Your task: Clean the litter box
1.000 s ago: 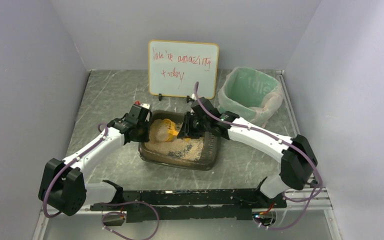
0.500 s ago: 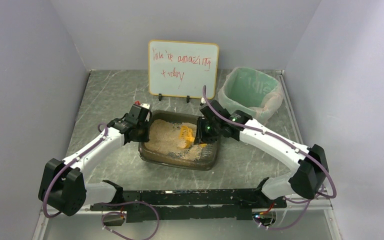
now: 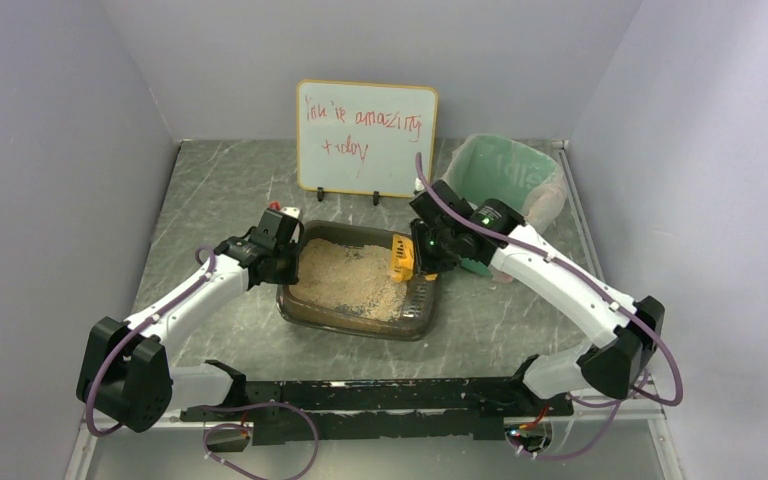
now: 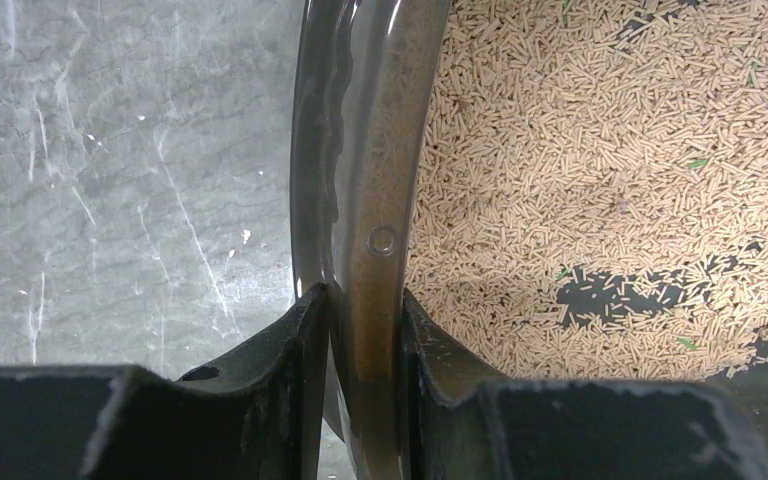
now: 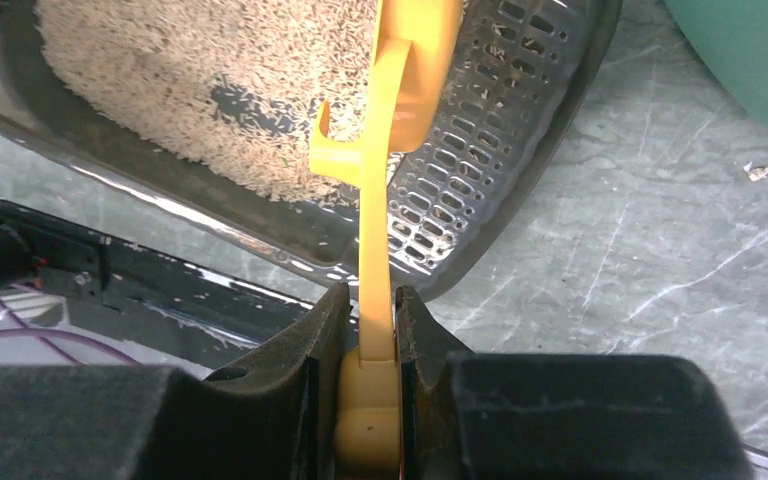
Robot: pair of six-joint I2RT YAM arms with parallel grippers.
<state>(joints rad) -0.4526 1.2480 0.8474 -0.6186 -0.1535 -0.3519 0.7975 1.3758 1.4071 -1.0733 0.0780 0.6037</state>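
Note:
The litter box (image 3: 412,322) is a dark translucent tray with tan pellet litter (image 3: 345,277) and a ridged grate end (image 3: 420,292) on the right. My left gripper (image 3: 282,262) is shut on the box's left wall (image 4: 365,190), one finger outside and one inside. My right gripper (image 3: 428,252) is shut on the handle of a yellow scoop (image 5: 372,240). The scoop's head (image 3: 400,260) hangs above the grate end (image 5: 480,140), lifted out of the litter. What the scoop holds is hidden.
A tall green bin (image 3: 505,185) with a clear liner stands at the back right, just beyond the right arm. A whiteboard (image 3: 367,137) with red writing stands behind the box. The black rail (image 3: 360,395) runs along the near edge. Grey walls close in both sides.
My right gripper has carried the yellow scoop from the box's middle to the right, over the grate end, and lifted it. The left gripper has stayed on the box's wall.

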